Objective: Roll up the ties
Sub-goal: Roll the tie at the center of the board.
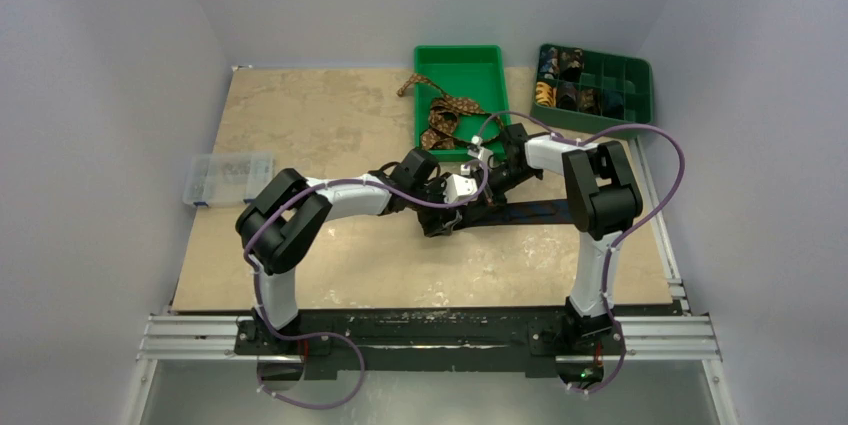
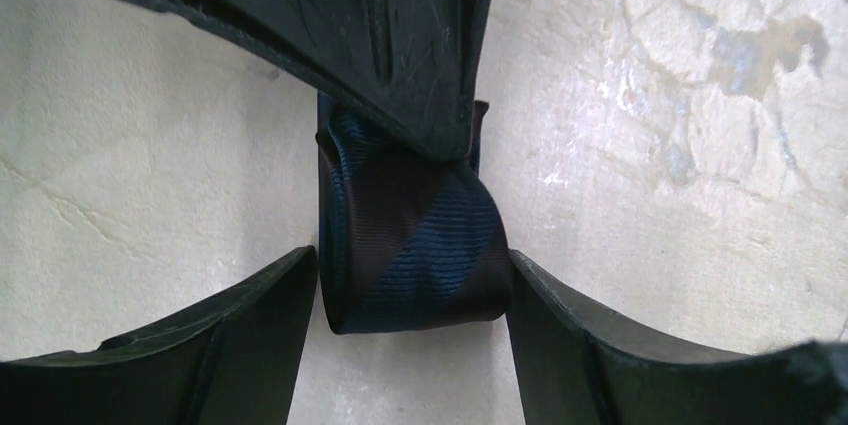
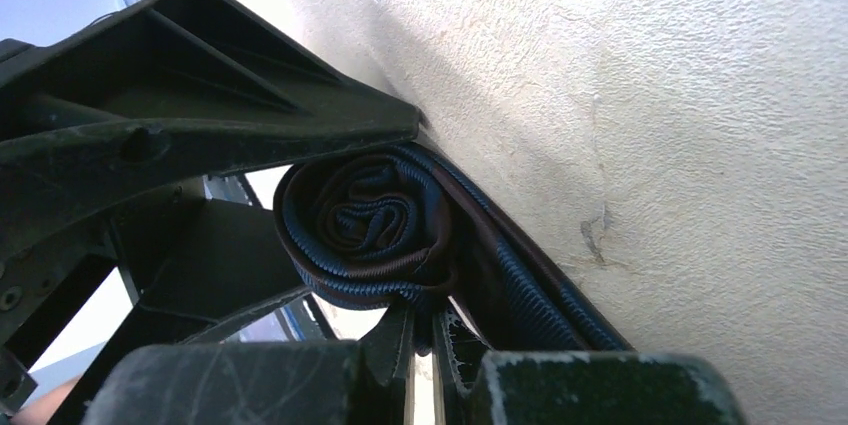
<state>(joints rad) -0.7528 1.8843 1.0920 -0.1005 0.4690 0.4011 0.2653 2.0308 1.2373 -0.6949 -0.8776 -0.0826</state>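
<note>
At right wrist only: spiralled tie (image 3: 365, 220).

Share one build: left arm (image 1: 300, 207) and right arm (image 1: 598, 195), with white rounded link shells between bulky matte black joint housings. Carry purple cables (image 1: 683, 163), one along each arm, hanging in loose loops. Stand on a shared black base plate (image 1: 430, 348).

End in black plastic throughout. Left gripper (image 2: 412, 255): broad fingers (image 2: 200, 355), curved on the inner faces, finely scratched. Right gripper (image 3: 425, 335): narrower fingers (image 3: 455, 350), ridged along the inner edges, scuffed grey on the flat tops. Show triangular stiffening ribs on the outer walls, with a small round boss set in one.
</note>
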